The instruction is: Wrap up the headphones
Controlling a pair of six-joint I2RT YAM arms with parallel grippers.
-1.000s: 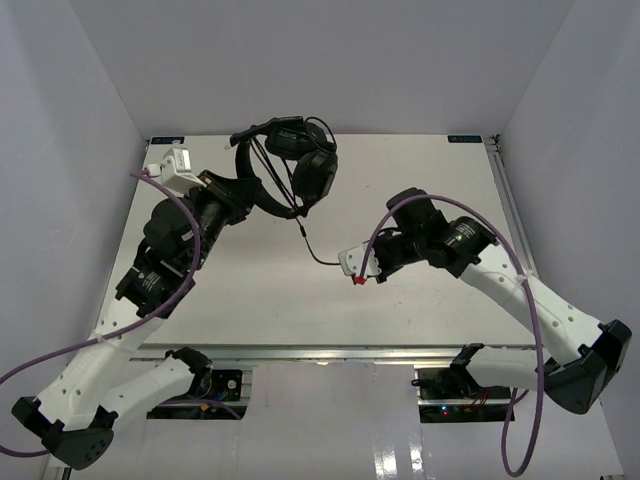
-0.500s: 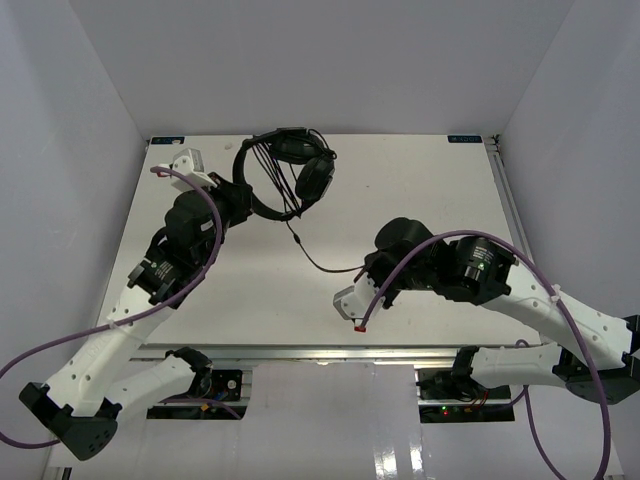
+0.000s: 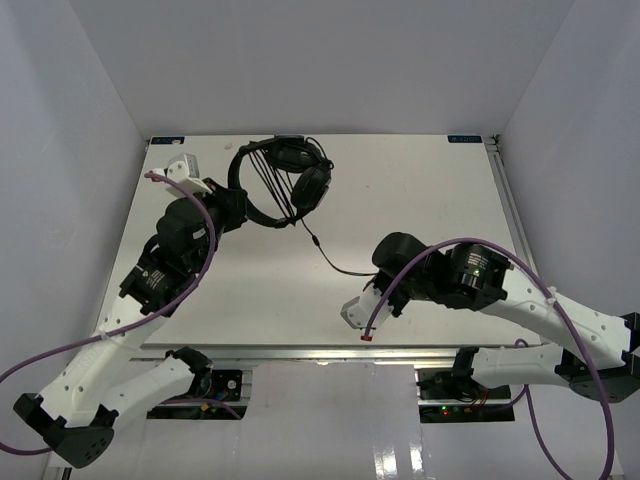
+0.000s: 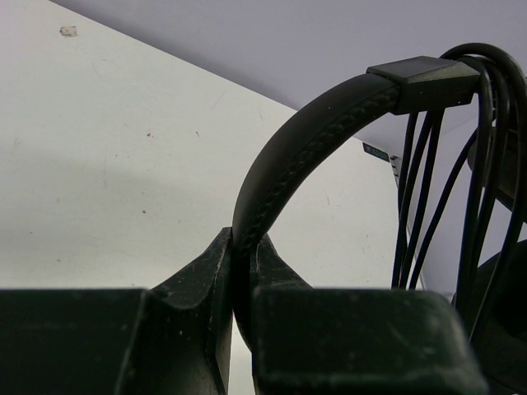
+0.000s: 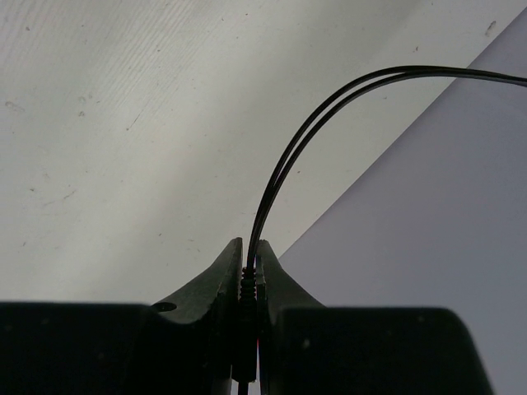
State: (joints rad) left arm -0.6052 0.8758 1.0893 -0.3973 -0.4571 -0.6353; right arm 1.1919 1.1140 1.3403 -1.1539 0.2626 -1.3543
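The black headphones point(image 3: 285, 182) hang at the back of the table, their cable wound in several loops between headband and earcups point(image 4: 428, 189). My left gripper point(image 3: 236, 206) is shut on the padded headband point(image 4: 288, 156), which rises from between its jaws point(image 4: 244, 247). A thin strand of cable point(image 3: 330, 258) runs from the earcups toward the table's middle. There my right gripper point(image 3: 378, 272), mostly hidden under its own arm, is shut on the ribbed plug end point(image 5: 249, 288). Two thin cable strands point(image 5: 288, 164) arc up and right out of its jaws point(image 5: 249, 255).
The white table point(image 3: 440, 190) is boxed in by pale walls on three sides. A metal rail point(image 3: 505, 200) runs along its right edge and another along the near edge point(image 3: 320, 350). Thick purple robot cables point(image 3: 195, 235) loop over both arms.
My right arm has swung toward the near edge and turned its wrist, drawing the cable end with it. The headphones in my left gripper have shifted slightly toward me.
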